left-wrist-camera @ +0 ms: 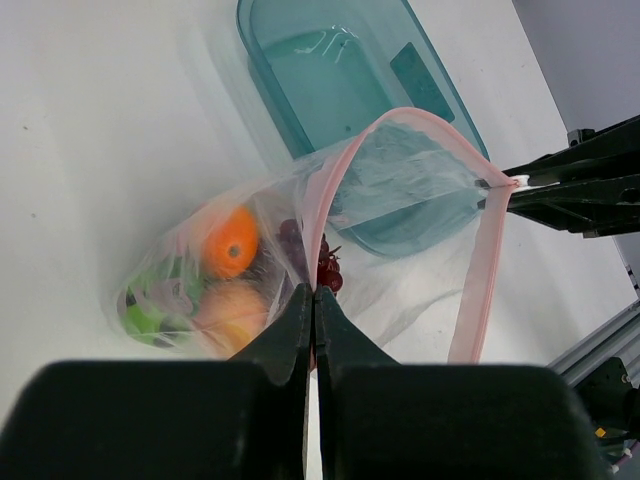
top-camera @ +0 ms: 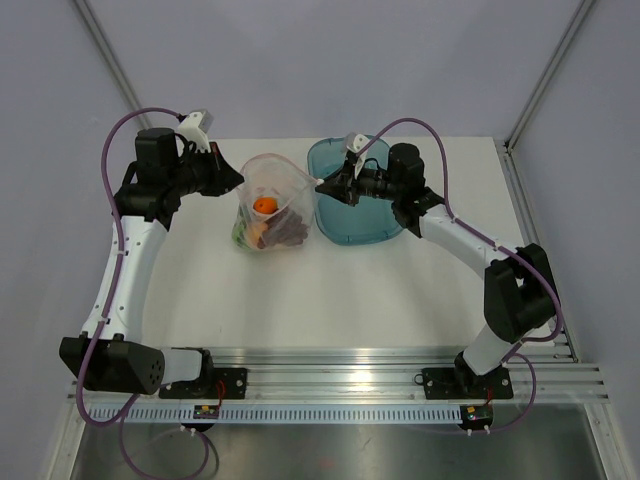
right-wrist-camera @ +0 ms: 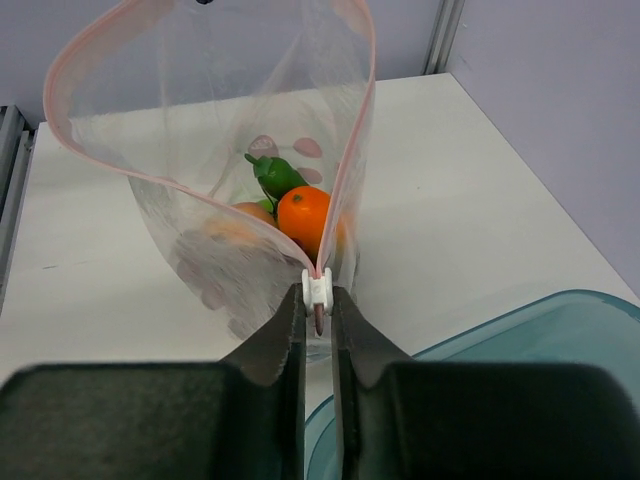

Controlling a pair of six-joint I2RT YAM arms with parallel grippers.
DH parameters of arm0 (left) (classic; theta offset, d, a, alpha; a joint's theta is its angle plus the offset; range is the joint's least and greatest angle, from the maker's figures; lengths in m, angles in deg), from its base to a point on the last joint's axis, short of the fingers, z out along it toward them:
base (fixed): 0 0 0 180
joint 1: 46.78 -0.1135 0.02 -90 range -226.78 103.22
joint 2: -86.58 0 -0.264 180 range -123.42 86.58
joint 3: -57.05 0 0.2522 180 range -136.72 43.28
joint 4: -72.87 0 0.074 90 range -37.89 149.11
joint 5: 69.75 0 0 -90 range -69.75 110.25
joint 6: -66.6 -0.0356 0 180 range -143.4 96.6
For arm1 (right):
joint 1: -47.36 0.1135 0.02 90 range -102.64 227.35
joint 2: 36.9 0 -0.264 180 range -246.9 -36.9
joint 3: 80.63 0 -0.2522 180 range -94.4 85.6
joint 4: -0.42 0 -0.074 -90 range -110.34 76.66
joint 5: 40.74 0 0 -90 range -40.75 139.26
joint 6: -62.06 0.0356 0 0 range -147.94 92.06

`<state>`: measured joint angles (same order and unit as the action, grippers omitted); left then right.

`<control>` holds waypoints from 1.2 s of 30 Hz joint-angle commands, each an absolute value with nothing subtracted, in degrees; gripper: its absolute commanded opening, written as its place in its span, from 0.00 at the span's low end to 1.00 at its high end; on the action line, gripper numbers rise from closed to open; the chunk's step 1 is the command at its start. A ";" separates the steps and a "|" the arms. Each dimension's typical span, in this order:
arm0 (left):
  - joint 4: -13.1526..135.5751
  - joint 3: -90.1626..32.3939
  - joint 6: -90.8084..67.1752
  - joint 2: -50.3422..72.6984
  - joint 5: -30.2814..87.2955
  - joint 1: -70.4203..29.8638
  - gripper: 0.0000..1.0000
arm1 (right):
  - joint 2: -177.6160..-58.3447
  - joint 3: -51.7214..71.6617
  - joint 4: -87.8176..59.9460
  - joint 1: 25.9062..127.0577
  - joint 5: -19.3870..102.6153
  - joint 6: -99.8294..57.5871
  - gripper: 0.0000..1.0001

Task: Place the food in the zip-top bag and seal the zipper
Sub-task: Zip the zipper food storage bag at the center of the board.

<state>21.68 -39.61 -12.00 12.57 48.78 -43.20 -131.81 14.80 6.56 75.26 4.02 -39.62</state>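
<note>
Tabletop [top-camera: 400, 290]: white, flat, with an aluminium rail [top-camera: 340, 368] along the near edge carrying both arm bases.

Teal tray [top-camera: 350, 238]: translucent, rectangular, at the far centre-right, just beside the bag on its right side. The right arm reached across above it, covering part of its right rim in the overhead view. Nothing was seen inside it.

Zip-top bag [top-camera: 272, 180]: clear, crinkled, its bottom resting on the tabletop left of the tray, its mouth raised and spread into an open loop between the two tools.

Food [top-camera: 265, 206]: inside the bag, heaped at the bottom. An orange round piece [right-wrist-camera: 303, 220] lay uppermost, a green piece [right-wrist-camera: 277, 175] to its left, a dark grape bunch [left-wrist-camera: 320, 262] on the tray side and a peach-coloured piece [left-wrist-camera: 232, 312] low down, blurred through the plastic.

Left tool [left-wrist-camera: 312, 295]: fingers pressed fully together, pinching the left end of the bag's mouth.

Right tool [right-wrist-camera: 317, 300]: fingers drawn narrow, holding the slider at the mouth's right end.

Zipper [left-wrist-camera: 480, 290]: pale pink strip round the mouth, its two sides apart, unsealed.

Slider [right-wrist-camera: 316, 290]: small, white, at the zipper's right end.
</note>
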 commanded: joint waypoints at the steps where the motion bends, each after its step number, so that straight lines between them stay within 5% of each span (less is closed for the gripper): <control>1: 23.69 -41.79 -12.50 12.23 50.48 -43.44 0.00 | -132.00 12.57 9.95 75.22 2.32 -38.31 0.10; 23: 23.34 -42.14 -12.85 12.40 50.39 -43.44 0.00 | -133.49 15.38 13.91 75.22 2.67 -35.58 0.28; 28: 23.07 -42.32 -13.03 12.32 50.13 -43.44 0.00 | -133.32 16.78 13.82 75.04 3.55 -36.02 0.41; 36: 23.25 -42.32 -12.67 12.14 50.48 -43.44 0.00 | -133.32 17.67 13.91 74.78 2.67 -35.76 0.30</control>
<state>21.46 -39.63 -12.04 12.57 48.82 -43.20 -133.43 17.81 11.02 75.15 3.17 -35.60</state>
